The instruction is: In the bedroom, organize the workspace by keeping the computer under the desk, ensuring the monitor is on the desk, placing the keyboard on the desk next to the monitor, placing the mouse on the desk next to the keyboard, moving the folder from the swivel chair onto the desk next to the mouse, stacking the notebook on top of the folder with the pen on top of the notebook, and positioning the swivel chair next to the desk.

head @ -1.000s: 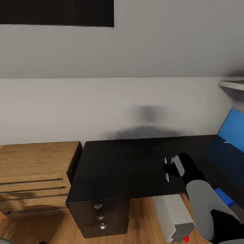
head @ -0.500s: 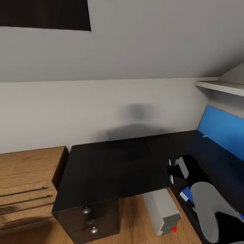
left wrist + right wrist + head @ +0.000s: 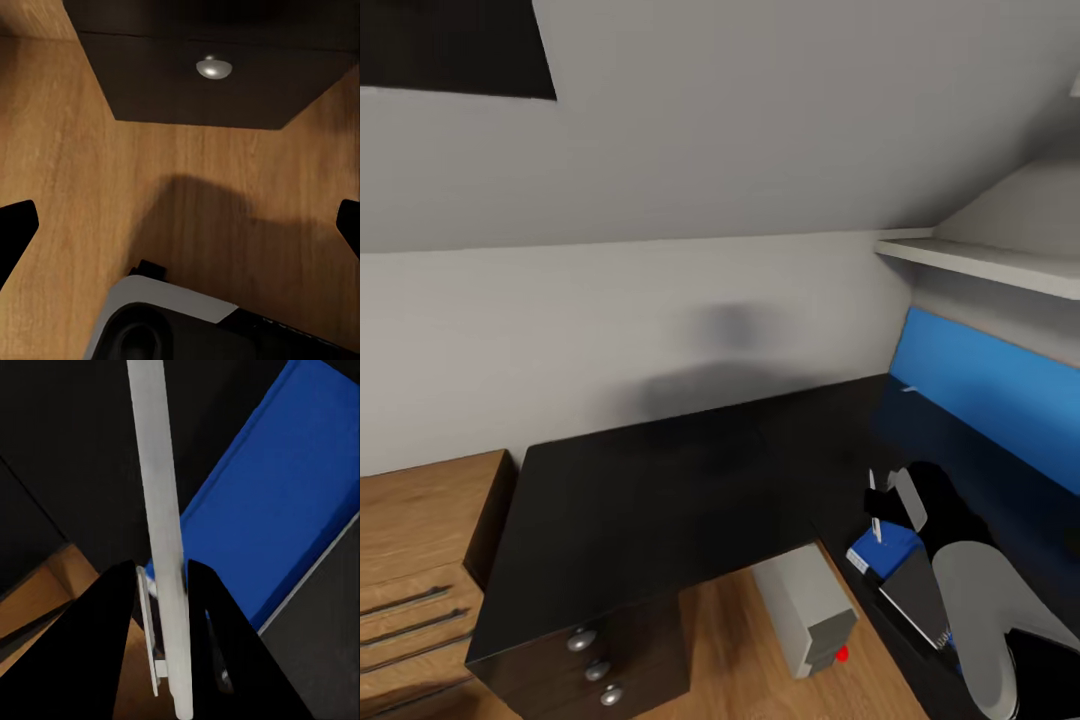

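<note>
Holding a thin white pen [image 3: 159, 510] in the right gripper [image 3: 161, 577], fingers pressed against it from both sides, above the near corner of the blue folder [image 3: 270, 517]. Seen from the head: same gripper [image 3: 880, 505] over the folder [image 3: 887, 548] on the black desk [image 3: 660, 480], with a dark grey flat item [image 3: 916, 598] just beside it, half hidden by the forearm and hard to name. Farther along that wing, a large blue panel [image 3: 990, 385], cut off at the frame edge. Under the desk, the grey computer [image 3: 805, 605], top mostly in view. Left gripper [image 3: 180, 225] spread wide and holding nothing, above wood floor near a drawer knob [image 3: 214, 67].
</note>
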You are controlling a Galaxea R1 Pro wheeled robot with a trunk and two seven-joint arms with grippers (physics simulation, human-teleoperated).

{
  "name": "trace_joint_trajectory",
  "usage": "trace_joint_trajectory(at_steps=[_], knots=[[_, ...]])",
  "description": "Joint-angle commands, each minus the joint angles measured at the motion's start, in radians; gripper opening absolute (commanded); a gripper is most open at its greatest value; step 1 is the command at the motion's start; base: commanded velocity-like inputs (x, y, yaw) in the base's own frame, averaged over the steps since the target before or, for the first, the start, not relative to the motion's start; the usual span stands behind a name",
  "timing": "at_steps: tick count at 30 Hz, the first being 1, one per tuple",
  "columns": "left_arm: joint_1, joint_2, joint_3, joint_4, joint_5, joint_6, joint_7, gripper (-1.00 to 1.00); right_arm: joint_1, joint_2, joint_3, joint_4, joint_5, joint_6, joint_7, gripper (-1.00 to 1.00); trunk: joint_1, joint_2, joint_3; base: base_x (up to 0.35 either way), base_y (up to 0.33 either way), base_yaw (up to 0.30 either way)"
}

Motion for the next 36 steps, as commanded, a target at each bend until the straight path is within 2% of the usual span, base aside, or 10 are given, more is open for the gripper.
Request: trace_joint_trajectory(at_steps=[1,8,14,24,32,36], knots=[[0.001,0.000,-0.001,-0.002,0.005,-0.001,0.001,1.00,-0.001,0.001,-0.001,0.001,-0.010,-0.002,-0.007,-1.00,-0.004,0.006,0.002,0.000,0.000,-0.270],[0.001,0.000,-0.001,-0.002,0.005,-0.001,0.001,1.00,0.002,0.004,0.000,0.003,-0.011,-0.032,-0.007,-1.00,-0.030,0.055,0.024,0.000,0.000,-0.270],[0.001,0.000,-0.001,-0.002,0.005,-0.001,0.001,1.00,0.002,0.005,0.000,0.004,-0.011,-0.037,-0.007,-1.00,-0.030,0.055,0.024,0.000,0.000,-0.270],[0.001,0.000,-0.001,-0.002,0.007,-0.002,0.001,1.00,0.003,0.007,0.000,0.017,-0.006,-0.049,-0.009,-1.00,-0.069,0.125,0.055,0.000,0.000,-0.270],[0.001,0.000,-0.001,-0.002,0.007,-0.005,-0.001,1.00,0.007,0.008,0.004,0.065,-0.003,-0.105,-0.007,-1.00,-0.069,0.125,0.055,0.000,0.000,-0.094],[0.001,0.000,0.000,-0.002,0.006,-0.007,-0.001,1.00,0.008,0.011,0.026,0.096,0.002,-0.134,-0.008,-1.00,-0.069,0.125,0.055,0.000,0.000,-0.011]])
